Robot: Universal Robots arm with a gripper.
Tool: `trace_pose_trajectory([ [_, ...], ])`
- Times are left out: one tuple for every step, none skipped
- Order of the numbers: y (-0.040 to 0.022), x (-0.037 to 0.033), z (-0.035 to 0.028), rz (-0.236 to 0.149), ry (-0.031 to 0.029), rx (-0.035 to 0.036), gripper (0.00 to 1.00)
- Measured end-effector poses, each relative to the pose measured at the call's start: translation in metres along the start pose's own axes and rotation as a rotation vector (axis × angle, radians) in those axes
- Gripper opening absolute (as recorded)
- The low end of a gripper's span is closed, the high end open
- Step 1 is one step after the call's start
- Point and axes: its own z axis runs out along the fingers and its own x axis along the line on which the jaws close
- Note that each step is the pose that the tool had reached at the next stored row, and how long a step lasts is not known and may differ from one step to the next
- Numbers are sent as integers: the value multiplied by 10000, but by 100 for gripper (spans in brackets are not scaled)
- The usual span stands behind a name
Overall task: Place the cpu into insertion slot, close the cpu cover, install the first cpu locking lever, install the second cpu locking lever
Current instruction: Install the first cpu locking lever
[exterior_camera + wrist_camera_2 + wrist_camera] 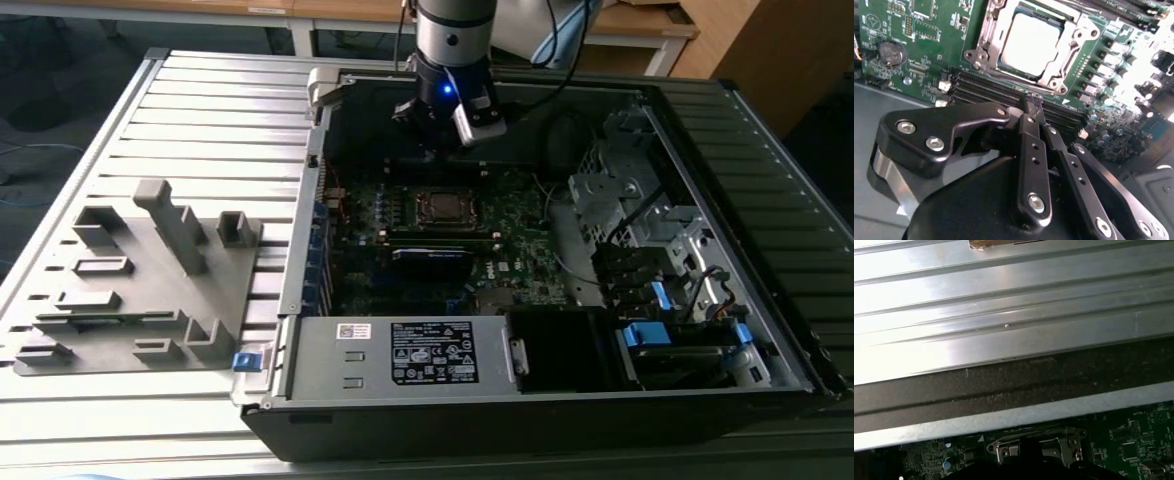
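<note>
**Closed gripper above the memory slots, cpu seated in its socket**

In the second wrist view the gripper [1035, 106] has its two black fingers [1031, 150] drawn together until the tips meet, with nothing between them; the tips hang over the dark memory slots [989, 90] just beside the socket, without clearly touching the board; in the exterior view the gripper [434, 150] sits at the end of the arm [454, 40], inside the open computer case [534, 400] near its far wall, a blue light glowing on the wrist.

The cpu [1031, 42] lies flat in the socket, its pale silver top facing up; around it lies the cpu cover [988, 30], a shiny metal frame that looks lowered over the chip's edges, though whether the levers are latched I cannot tell; in the exterior view the cpu [439, 207] is a small square in the middle of the green motherboard [521, 240], just nearer the camera than the gripper.

A round coin battery [891, 52] sits on the board, well apart from the socket; the white-labelled power supply [400, 360] fills the case's near edge; on the exterior view's left a grey fixture tray [134, 290] rests on the ribbed metal table [200, 110]; the first wrist view shows that ribbed surface [1004, 315] beyond the case wall.
</note>
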Motion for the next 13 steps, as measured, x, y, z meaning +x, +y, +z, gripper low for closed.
trace_pose_trajectory([
  [0, -2, 1, -3, -1, -3, 11],
  [1, -6, 1, -5, -1, -3, 11],
  [3, -18, 1, -3, 0, -1, 11],
  [6, -35, 2, -1, 0, -1, 11],
  [8, -49, 2, -1, 0, -1, 11],
  [10, -60, 2, -1, 0, -1, 11],
  [12, -71, 3, -1, 0, -1, 11],
  [13, -82, 4, -2, 0, -2, 11],
  [11, -91, 4, -3, -1, -3, 11],
  [3, -96, 3, -3, -1, -2, 11],
  [-9, -99, 3, -3, 0, -2, 11],
  [-26, -102, 2, -3, -1, -2, 11],
  [-46, -107, 0, -2, 0, -2, 11],
])
